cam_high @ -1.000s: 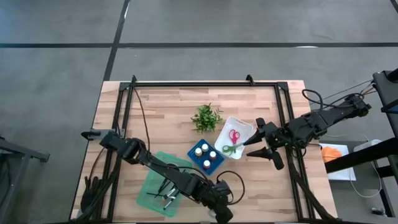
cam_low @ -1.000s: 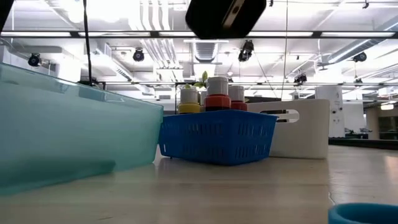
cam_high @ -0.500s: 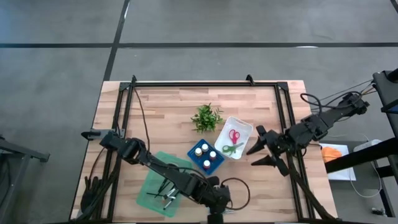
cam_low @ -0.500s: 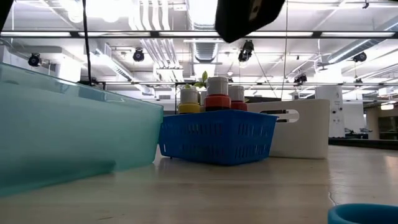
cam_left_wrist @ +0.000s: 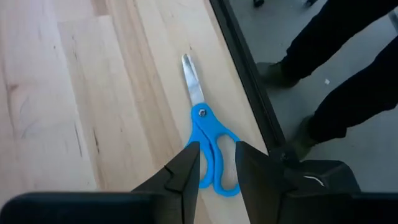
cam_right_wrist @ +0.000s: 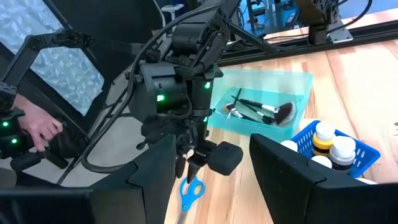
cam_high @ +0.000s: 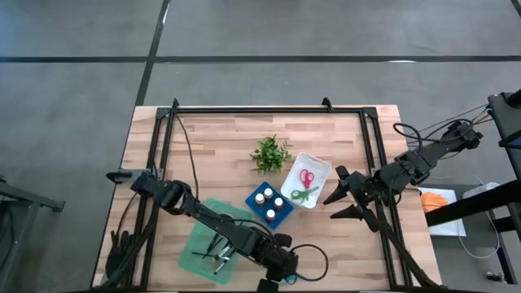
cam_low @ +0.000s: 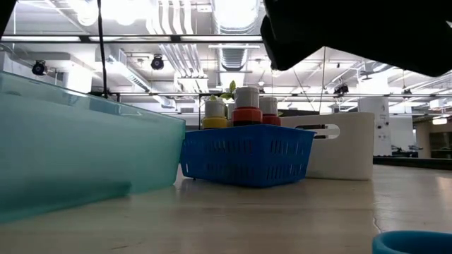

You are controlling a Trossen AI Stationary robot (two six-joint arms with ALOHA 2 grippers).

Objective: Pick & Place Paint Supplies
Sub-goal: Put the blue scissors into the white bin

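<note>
Blue scissors lie flat on the wooden table beside its near edge, blades shut; they also show in the right wrist view. My left gripper points steeply down over their handle, open, one finger on either side of the loops; no touch shows. Its dark hand hides most of the scissors in the high view. My right gripper hovers open with nothing between its fingers, near the table's right edge. Red scissors and green scissors lie in the white tray.
A blue basket holds paint bottles. A teal tray at the near left holds brushes. A leafy plant stands mid-table. A dark frame rail runs along the edge by the scissors; a person's legs stand beyond it.
My left gripper has sunk a little toward the table by the near edge and rolled about its own axis; in the low view its dark shape has grown and shifted right. My right gripper has swung slightly toward the near edge.
</note>
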